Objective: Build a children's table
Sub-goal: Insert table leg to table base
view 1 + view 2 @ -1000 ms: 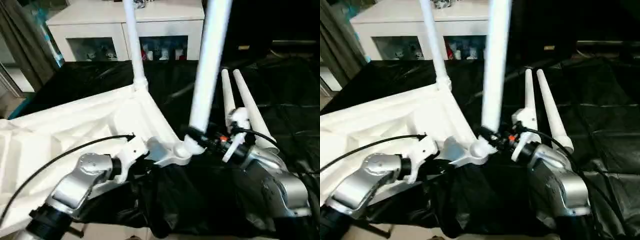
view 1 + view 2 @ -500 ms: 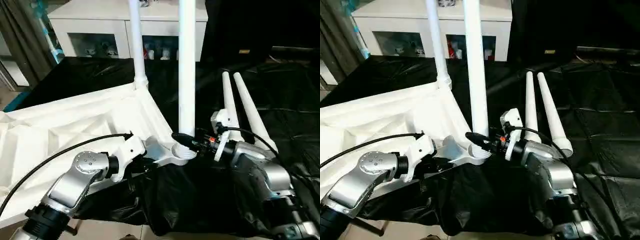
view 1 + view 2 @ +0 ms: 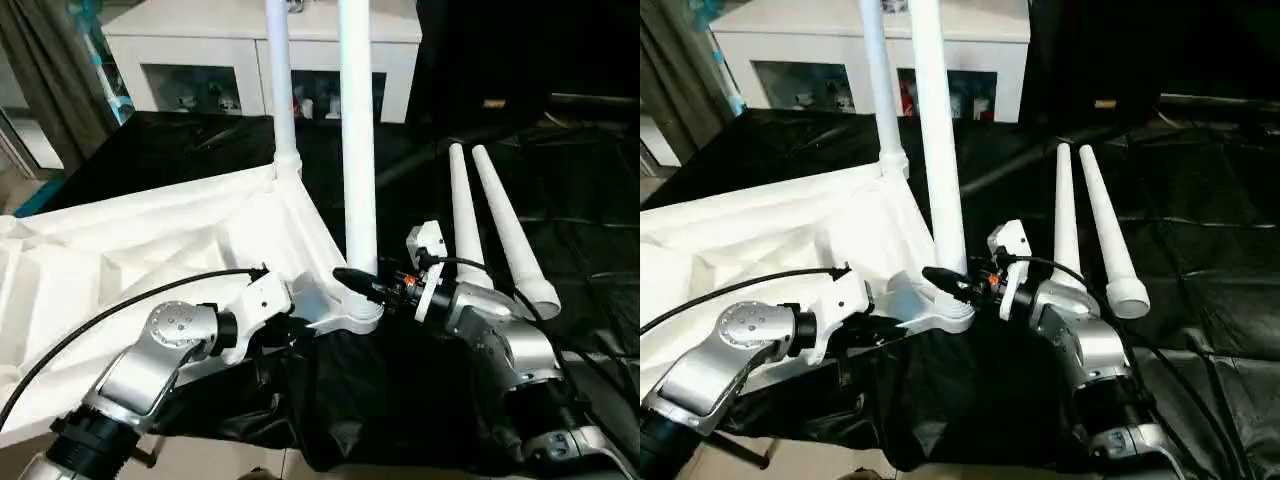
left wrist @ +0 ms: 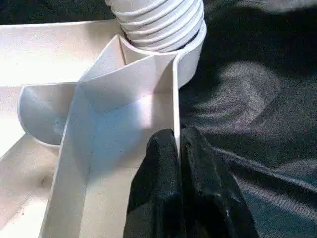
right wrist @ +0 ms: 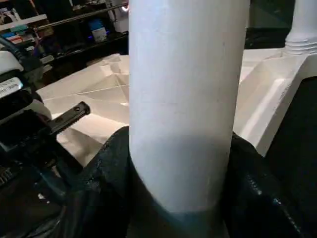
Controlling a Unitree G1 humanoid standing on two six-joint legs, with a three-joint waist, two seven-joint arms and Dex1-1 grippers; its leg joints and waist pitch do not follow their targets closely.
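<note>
Now near leg (image 3: 357, 150) is stood straight up in corner socket (image 3: 362, 318), tilted toward 1 o'clock before. Leg is clamped by right gripper (image 3: 362, 285); tabletop (image 3: 150, 240) rim is pinched by left gripper (image 4: 177, 163).

Head views were evenly lit and sharp at centre. White tabletop (image 3: 150, 240) and upright leg (image 3: 358, 150) read bright, near overexposed; the black sheet (image 3: 560, 200) showed soft sheen along its creases. Right wrist view was dim, the leg shaded toward its base. Left wrist view: fingertips (image 4: 166, 163) close, dark, slightly soft.
</note>
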